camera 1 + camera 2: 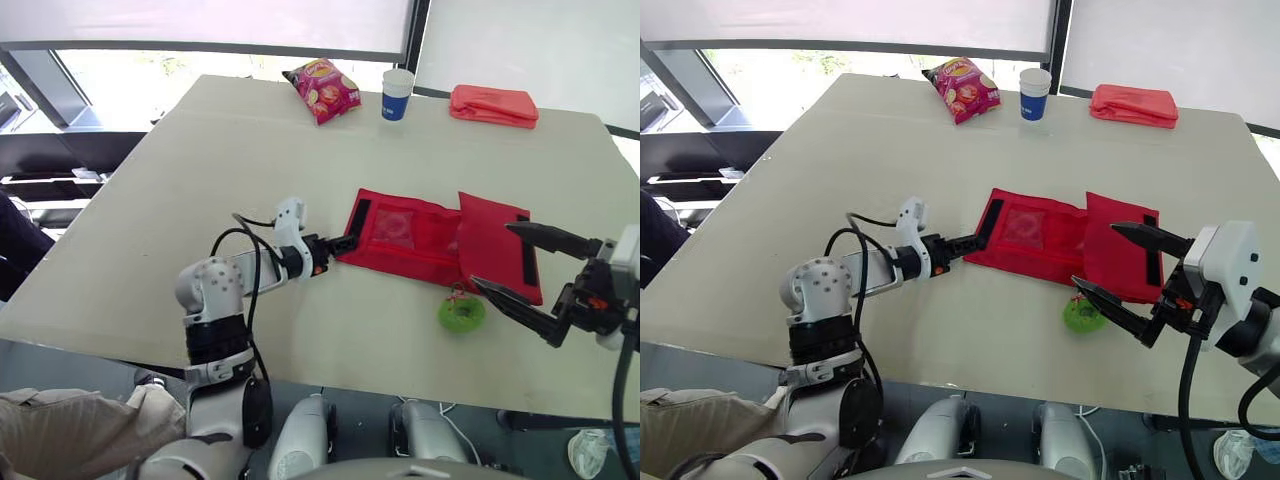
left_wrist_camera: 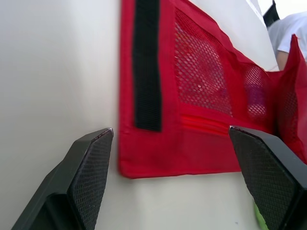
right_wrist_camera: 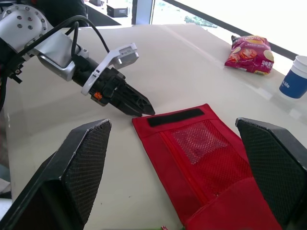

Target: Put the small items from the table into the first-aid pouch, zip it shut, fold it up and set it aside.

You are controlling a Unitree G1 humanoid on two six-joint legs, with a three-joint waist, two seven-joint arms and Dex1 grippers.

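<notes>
Chip bag [image 1: 322, 88], cup [image 1: 397, 94], perhaps a folded red pouch [image 1: 493, 105].

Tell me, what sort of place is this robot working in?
Probably an office or lab meeting room: a large pale table stands by big windows, with a chip bag and a paper cup near its far edge.

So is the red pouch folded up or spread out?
Spread out. The red pouch lies opened on the table, with its mesh pockets and black strips facing up.

The red pouch [image 1: 410, 240] lies unfolded on the bench [image 1: 150, 220], mesh pockets up, with a black strip at each end. A round green item [image 1: 461, 314] sits just beside its near edge.
</notes>
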